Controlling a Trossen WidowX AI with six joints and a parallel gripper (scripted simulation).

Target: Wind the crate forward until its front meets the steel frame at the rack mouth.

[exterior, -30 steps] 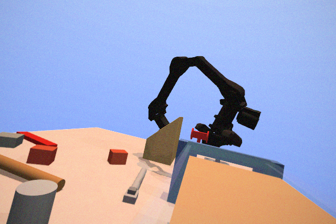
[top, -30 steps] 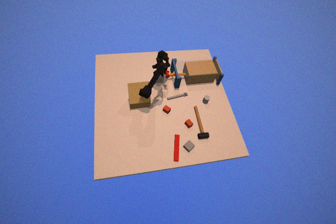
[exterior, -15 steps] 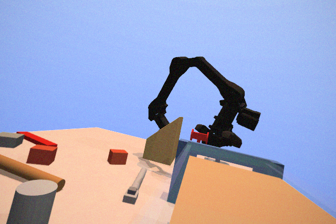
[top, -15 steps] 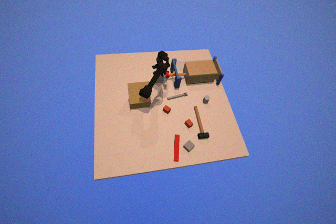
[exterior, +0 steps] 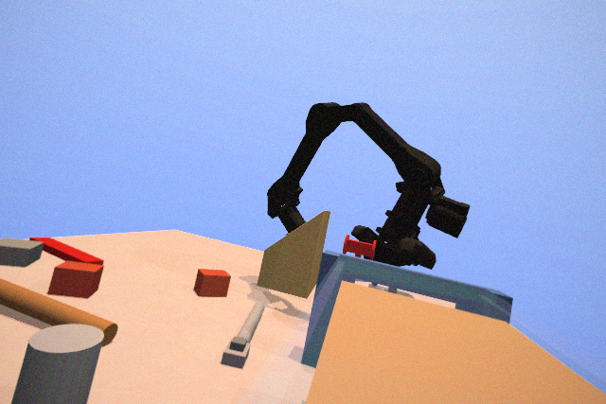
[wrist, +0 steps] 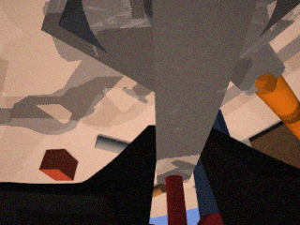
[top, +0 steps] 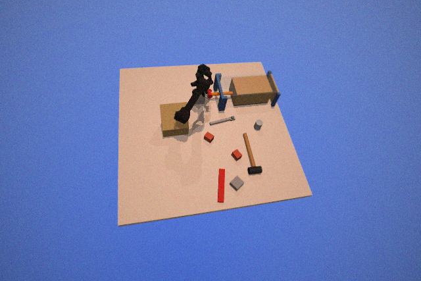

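My gripper (top: 206, 90) (exterior: 382, 246) (wrist: 175, 131) is shut on the winch handle (exterior: 359, 247) (wrist: 192, 94), low at the winch. The handle shows a grey bar between my fingers and red parts beyond them. Whether its key sits in the winch hole is hidden. An orange strap (top: 227, 93) (wrist: 282, 100) runs from the winch to the crate. The tan crate (top: 253, 83) (exterior: 430, 350) looks flat in the cubby. In the top view a gap shows between its front and the blue steel frame (top: 224, 101) (exterior: 425, 274). The cubby's clear panels are barely visible.
A grey wrench-like tool (top: 222, 121) (exterior: 250, 324) and an orange-red block (top: 208, 137) (exterior: 211, 283) lie near the frame. Another such block (top: 236, 154), a grey cylinder (top: 258, 124), a mallet (top: 249, 150), a red strip (top: 221, 185) and a grey block (top: 237, 183) lie farther off.
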